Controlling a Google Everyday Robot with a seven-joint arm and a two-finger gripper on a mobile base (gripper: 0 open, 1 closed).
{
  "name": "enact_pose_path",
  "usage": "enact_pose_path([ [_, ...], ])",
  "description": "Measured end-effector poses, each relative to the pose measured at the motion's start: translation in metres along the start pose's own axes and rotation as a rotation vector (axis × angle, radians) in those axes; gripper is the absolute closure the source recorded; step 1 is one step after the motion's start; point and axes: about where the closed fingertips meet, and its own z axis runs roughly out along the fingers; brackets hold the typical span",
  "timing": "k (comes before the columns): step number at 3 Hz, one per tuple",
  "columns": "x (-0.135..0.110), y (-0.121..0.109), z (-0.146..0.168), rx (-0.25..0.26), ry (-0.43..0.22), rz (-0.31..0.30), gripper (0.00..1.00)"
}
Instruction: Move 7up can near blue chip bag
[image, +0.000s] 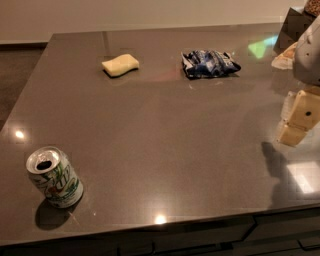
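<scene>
The 7up can (54, 177) stands upright at the lower left of the frame, near the counter's (165, 140) front edge, well apart from the blue chip bag (209, 63) lying at upper centre, so the whole move seems yet to be made. The gripper (298, 122) hangs at the right edge, far from the can, and whether it is spread or closed I cannot tell. The can has a silver top, an open mouth and white-and-green sides, while a pale sponge (120, 65) sits left of the bag
</scene>
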Motion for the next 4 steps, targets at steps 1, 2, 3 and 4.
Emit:
enact_pose_path([
  [1, 0.0, 0.0, 0.0, 0.0, 0.0, 0.0, 0.0],
  [2, -0.035, -0.001, 0.003, -0.015, -0.081, -0.04, 0.0],
  [3, -0.118, 0.01, 0.015, -0.057, -0.277, -0.153, 0.0],
  [4, -0.161, 0.023, 0.022, -0.095, -0.376, -0.214, 0.0],
])
